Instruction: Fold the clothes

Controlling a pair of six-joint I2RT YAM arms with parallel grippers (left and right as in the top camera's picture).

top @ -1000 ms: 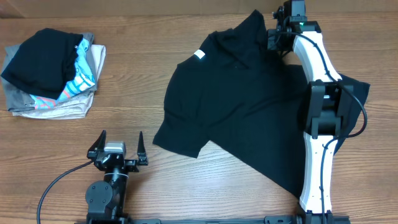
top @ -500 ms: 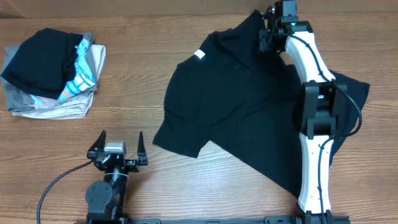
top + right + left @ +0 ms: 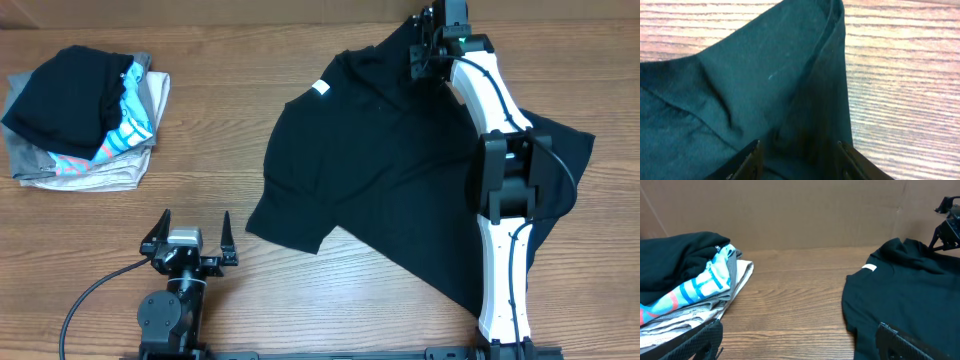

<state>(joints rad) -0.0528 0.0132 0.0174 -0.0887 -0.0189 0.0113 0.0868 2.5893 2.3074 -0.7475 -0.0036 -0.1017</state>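
The large black short-sleeved soft T-shirt [image 3: 380, 170] lies spread at 2 o'clock on the wooden surface [image 3: 230, 130]; the right end effector [image 3: 418, 55], half open astride its 12 o'clock folded edge, should pinch both layers deeply, while the left end effector [image 3: 190, 242] rests wide open.

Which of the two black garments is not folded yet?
The T-shirt with the white label, spread out on the right; the other garment tops the folded pile.

The right arm [image 3: 497, 150] is stretched toward the upper right, right gripper [image 3: 422, 48] parted; the left gripper [image 3: 190, 243] is parked lower left, jaws spread wide.
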